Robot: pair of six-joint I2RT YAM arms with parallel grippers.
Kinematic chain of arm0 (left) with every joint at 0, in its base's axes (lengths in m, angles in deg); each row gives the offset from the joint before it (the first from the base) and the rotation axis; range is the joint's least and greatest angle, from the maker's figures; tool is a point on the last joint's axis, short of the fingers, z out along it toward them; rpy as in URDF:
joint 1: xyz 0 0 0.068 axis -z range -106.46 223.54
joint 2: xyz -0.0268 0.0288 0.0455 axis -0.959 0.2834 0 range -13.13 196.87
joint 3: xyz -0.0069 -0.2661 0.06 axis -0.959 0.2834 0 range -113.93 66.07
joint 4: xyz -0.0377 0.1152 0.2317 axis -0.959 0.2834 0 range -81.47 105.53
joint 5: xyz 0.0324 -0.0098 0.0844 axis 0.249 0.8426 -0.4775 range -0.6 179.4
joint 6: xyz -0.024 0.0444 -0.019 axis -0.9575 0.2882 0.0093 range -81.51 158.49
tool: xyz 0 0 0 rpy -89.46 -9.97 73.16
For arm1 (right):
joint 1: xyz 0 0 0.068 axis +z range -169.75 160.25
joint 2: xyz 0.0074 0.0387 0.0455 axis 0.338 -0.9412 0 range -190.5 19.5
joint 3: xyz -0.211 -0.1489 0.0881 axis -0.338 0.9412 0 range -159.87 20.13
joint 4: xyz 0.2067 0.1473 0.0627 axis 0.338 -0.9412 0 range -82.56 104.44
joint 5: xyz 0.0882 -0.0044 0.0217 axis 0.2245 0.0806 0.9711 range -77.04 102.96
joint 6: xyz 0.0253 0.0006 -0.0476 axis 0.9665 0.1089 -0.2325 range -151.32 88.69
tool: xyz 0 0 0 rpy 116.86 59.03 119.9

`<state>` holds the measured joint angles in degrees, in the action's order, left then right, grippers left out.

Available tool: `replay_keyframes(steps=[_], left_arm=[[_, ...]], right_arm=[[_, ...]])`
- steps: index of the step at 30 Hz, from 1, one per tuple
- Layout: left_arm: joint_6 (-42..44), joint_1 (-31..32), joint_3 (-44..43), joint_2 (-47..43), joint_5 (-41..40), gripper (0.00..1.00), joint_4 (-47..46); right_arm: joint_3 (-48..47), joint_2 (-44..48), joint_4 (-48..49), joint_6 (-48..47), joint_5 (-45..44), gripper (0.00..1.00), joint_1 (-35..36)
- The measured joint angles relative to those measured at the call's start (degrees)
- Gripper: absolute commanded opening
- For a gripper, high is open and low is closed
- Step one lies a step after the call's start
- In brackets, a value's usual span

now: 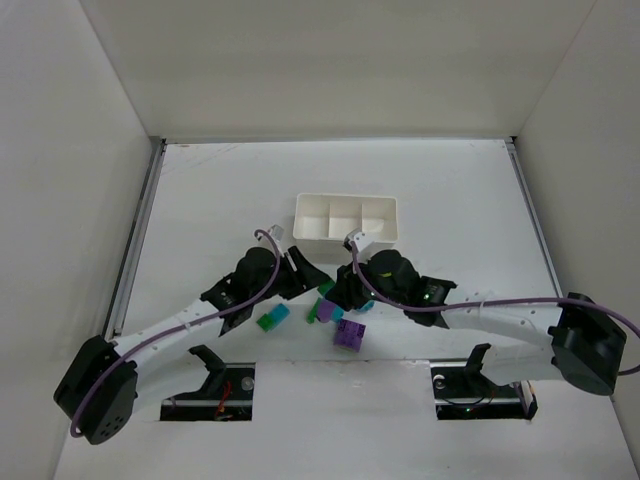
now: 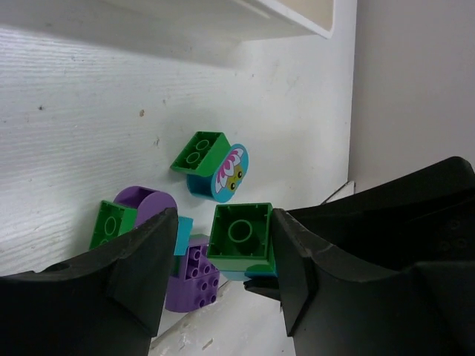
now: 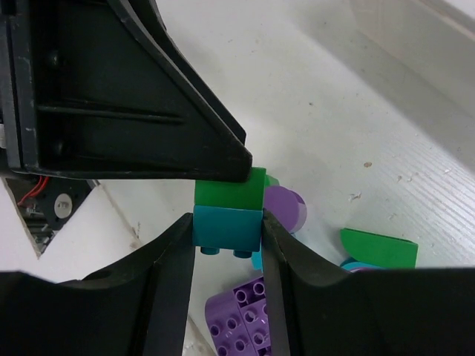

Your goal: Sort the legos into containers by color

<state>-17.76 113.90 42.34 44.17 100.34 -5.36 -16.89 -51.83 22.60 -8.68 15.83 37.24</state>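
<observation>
We see the legos (image 2: 241,233) as smooth hard plastic with a light gloss; the teal brick (image 3: 226,228) shines a little too. The tray (image 1: 330,232) is white plastic, rather matt. The table (image 2: 74,111) looks white-painted, with a fine rough grain. The fingers (image 2: 141,259) are matt black plastic.

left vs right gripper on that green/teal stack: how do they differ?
The right gripper is shut on the teal brick, with a finger pressed to each side. The left gripper is open around the green brick, with a gap showing at one finger. So the right gripper has the teal half and the left gripper frames the green half. Shared: both are at the same stacked pair.
</observation>
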Motion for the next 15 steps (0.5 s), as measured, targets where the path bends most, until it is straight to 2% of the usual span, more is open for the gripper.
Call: replay_keyframes(steps=[11,15], left_arm=[[0.22,1.31,-3.48,4.85,0.74,0.42,0.76],[0.00,1.64,-4.11,5.99,1.36,0.34,0.44]], right_arm=[[0.00,-0.28,0.02,-0.98,-0.52,0.29,0.00],[0.00,-0.28,0.00,-1.25,-1.07,0.29,-0.02]])
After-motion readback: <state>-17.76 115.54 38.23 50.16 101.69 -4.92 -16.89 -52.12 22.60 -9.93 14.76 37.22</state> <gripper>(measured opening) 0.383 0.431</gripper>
